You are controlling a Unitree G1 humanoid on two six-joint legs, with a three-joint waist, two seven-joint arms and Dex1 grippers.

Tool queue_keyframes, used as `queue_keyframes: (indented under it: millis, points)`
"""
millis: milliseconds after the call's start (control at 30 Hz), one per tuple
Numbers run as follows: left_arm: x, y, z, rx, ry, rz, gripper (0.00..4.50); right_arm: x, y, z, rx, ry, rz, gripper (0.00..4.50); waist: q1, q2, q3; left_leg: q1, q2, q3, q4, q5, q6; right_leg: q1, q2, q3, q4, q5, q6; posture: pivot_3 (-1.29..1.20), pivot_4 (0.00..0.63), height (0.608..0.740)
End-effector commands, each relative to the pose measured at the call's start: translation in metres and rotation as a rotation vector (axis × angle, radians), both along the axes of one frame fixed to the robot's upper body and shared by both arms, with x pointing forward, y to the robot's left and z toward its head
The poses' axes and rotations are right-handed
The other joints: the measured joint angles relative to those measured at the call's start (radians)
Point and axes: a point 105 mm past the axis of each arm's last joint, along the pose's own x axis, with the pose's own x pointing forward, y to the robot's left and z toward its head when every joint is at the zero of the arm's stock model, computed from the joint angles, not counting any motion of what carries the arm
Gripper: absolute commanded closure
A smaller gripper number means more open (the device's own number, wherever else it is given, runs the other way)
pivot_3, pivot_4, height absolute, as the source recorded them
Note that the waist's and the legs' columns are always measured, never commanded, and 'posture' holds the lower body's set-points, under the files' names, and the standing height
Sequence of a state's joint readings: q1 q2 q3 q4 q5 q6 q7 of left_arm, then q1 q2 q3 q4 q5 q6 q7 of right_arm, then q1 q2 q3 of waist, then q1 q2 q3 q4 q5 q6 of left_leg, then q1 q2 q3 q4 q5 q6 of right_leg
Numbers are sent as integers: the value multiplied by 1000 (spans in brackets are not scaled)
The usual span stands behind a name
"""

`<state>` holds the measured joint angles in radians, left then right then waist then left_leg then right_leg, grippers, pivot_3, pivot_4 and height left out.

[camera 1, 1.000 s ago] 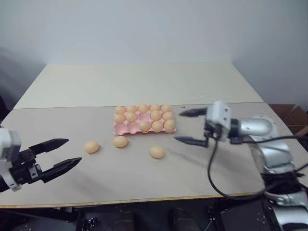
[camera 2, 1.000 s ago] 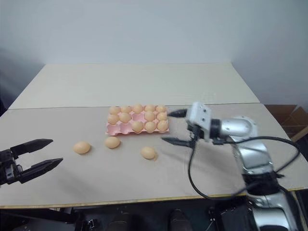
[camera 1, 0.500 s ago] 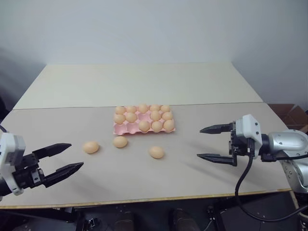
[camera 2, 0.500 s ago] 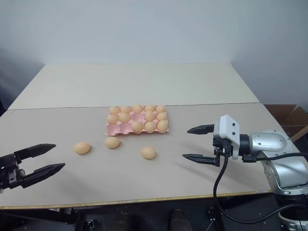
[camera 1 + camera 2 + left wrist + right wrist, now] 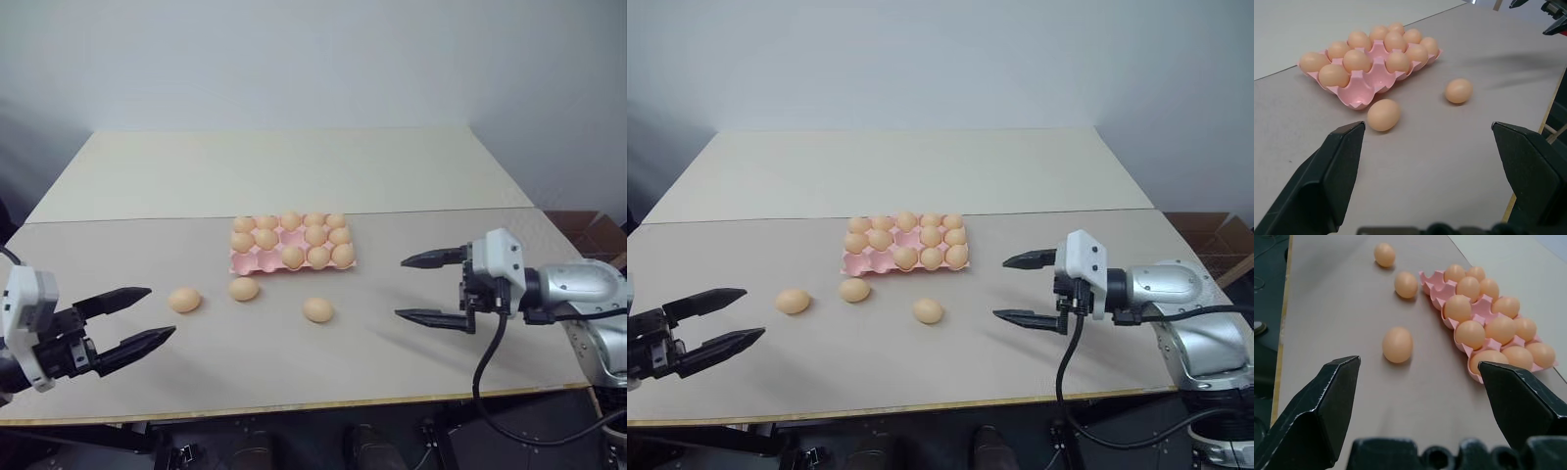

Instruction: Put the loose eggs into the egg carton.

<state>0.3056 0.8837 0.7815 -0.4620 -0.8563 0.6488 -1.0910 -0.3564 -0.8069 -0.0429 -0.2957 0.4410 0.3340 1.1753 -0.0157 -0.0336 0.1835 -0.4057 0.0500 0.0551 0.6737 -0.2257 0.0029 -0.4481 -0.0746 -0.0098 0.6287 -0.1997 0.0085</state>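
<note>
The pale pink egg carton (image 5: 250, 262) lies mid-table with several eggs in its cups and a few cups bare. Three loose eggs rest on the table in front of it: one at the left (image 5: 184, 300), one close to the carton's front edge (image 5: 244, 289), one further right (image 5: 317, 310). My left gripper (image 5: 157, 313) hovers open near the front left, left of the leftmost egg. My right gripper (image 5: 402, 288) stands open, right of the carton and the rightmost egg, holding nothing. The right wrist view shows the three eggs (image 5: 1398, 344) beside the carton (image 5: 1432, 284).
The table (image 5: 392, 372) has a front edge close below both grippers. A second, paler table (image 5: 294, 166) adjoins at the back against the wall. A cardboard box (image 5: 593, 235) sits on the floor off the right side. A black cable (image 5: 482, 377) hangs from my right arm.
My right gripper has pulled away from the carton's right side, moving right and toward the front edge, still open. The left gripper and the eggs have stayed put.
</note>
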Motion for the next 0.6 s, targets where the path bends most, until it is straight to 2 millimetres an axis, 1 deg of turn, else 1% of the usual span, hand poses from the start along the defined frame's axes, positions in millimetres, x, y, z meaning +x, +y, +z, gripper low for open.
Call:
queue_keyframes:
  millis: [33,133,233,267,367,500,600]
  points:
    - [2,-4,7,26,-48,-20,0,4,28,-7,-37,-58,24,15,0,0,0,0,0,0,0,0,0,-1,0,0,1,0,0,0,150,740]
    - [3,-5,8,27,-51,-24,0,11,49,-18,-60,-57,14,15,2,0,0,-1,0,0,0,0,0,-1,0,0,1,0,0,0,150,740]
    - [2,-5,8,29,-55,-27,0,14,73,-33,-100,-42,5,15,2,0,0,-2,0,0,0,0,0,-2,0,0,1,0,0,0,150,740]
    - [1,-5,9,31,-56,-27,0,15,79,-39,-124,-42,1,15,2,-1,-1,-2,0,0,0,0,0,-2,0,0,1,0,0,0,150,740]
    - [0,-5,9,34,-56,-26,0,22,89,-52,-167,-34,-36,15,3,-1,-1,-2,0,0,0,0,0,-2,0,0,1,0,0,0,150,740]
    - [0,-5,9,36,-56,-25,0,27,98,-62,-197,-26,-53,15,4,-1,-1,-2,0,0,2,0,0,-2,0,0,1,0,0,0,150,740]
    - [0,-5,8,38,-55,-26,0,25,106,-66,-190,-4,-43,15,3,-2,-1,-2,0,0,2,0,0,-2,0,0,1,0,0,0,150,740]
